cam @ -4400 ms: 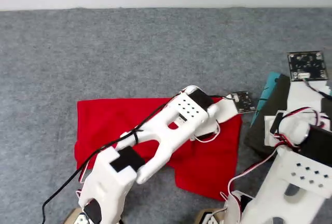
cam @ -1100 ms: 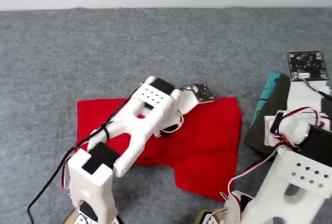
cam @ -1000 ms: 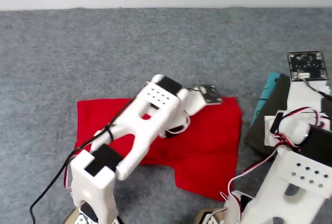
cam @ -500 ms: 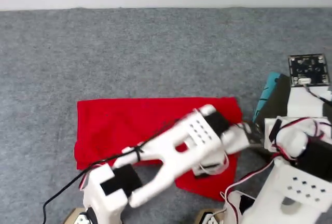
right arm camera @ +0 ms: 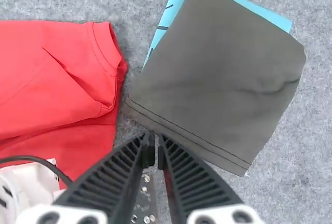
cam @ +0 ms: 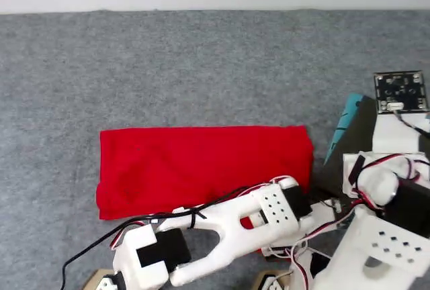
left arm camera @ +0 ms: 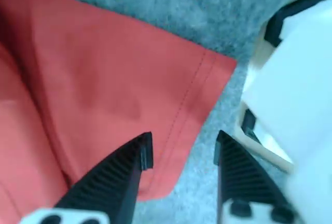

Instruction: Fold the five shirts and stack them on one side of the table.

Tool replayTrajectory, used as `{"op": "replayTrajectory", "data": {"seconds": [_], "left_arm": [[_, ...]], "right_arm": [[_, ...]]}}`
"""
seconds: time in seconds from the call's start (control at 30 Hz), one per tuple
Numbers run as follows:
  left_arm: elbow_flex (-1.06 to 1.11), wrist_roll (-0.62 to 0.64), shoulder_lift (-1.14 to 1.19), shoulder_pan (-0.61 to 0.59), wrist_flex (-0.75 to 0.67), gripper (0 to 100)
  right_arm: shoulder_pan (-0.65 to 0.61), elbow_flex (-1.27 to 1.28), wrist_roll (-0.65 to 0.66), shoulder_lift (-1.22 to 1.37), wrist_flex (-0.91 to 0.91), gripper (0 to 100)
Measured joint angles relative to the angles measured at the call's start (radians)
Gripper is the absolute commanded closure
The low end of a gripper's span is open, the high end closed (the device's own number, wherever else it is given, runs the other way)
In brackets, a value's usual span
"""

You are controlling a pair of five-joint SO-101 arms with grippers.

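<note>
Left gripper (left arm camera: 181,154), jaws apart and empty, hangs over the near right corner of the red shirt (cam: 201,162), which runs left-right, its bulk leftward. Right gripper (right arm camera: 154,149), jaws together, hovers by the grey shirt (right arm camera: 218,89) farther right.

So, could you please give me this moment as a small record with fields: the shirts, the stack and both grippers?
surface: grey felt-like table cover
shirt in work: red cloth shirt, only partly folded, its right end still sticking out toward the near side
stack: folded dark grey shirt lying on a light blue shirt, close beside the red one
left gripper: open, above the red shirt's hemmed corner
right gripper: shut, holding nothing, over the dark grey shirt's edge
</note>
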Motion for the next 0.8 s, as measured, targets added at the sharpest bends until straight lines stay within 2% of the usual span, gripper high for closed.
{"op": "replayTrajectory", "data": {"seconds": [0.13,0.4,0.57,0.8], "left_arm": [[0.057,0.000,0.000,-0.011,-0.054,81],[0.063,0.000,0.000,-0.009,-0.083,98],[0.063,-0.037,0.000,-0.009,-0.078,99],[-0.041,-0.049,-0.006,-0.020,0.055,99]], "right_arm": [[0.000,0.000,0.000,0.000,0.000,97.6],[0.000,0.000,0.000,0.000,0.000,97.6],[0.000,0.000,0.000,0.000,0.000,97.6],[0.000,0.000,0.000,0.000,0.000,97.6]]}}
